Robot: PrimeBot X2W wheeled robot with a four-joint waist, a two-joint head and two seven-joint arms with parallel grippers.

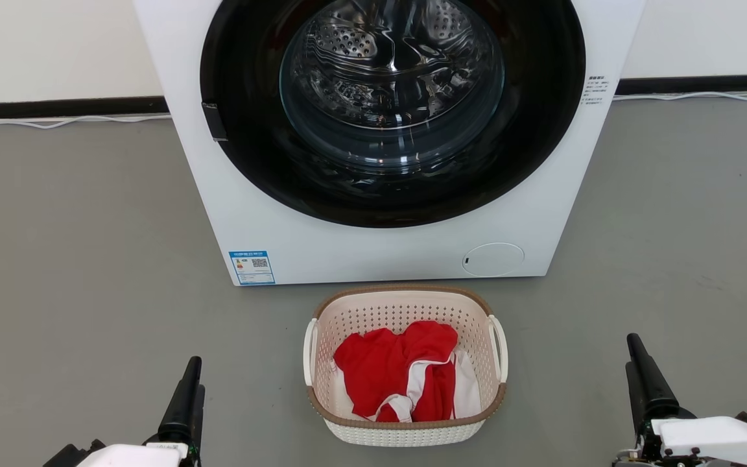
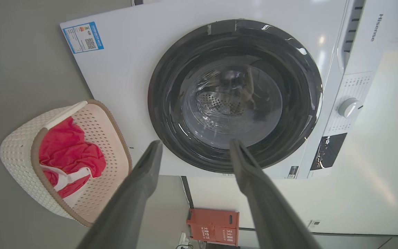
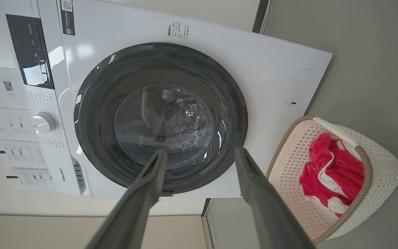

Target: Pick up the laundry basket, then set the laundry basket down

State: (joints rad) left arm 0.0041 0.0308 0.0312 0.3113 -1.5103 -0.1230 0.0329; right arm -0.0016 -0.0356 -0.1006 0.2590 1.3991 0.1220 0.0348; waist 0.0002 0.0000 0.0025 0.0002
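A cream laundry basket holding red clothing sits on the grey floor, just in front of a white washing machine. The left gripper and right gripper flank it, jaws wide and empty. Each should probably take one side handle and lift evenly.

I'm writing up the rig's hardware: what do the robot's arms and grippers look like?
The left gripper and right gripper match. Each has two long, tapering fingers, dark grey to black, smooth and matt. Behind each one, the head view shows a white wrist cover over black parts.
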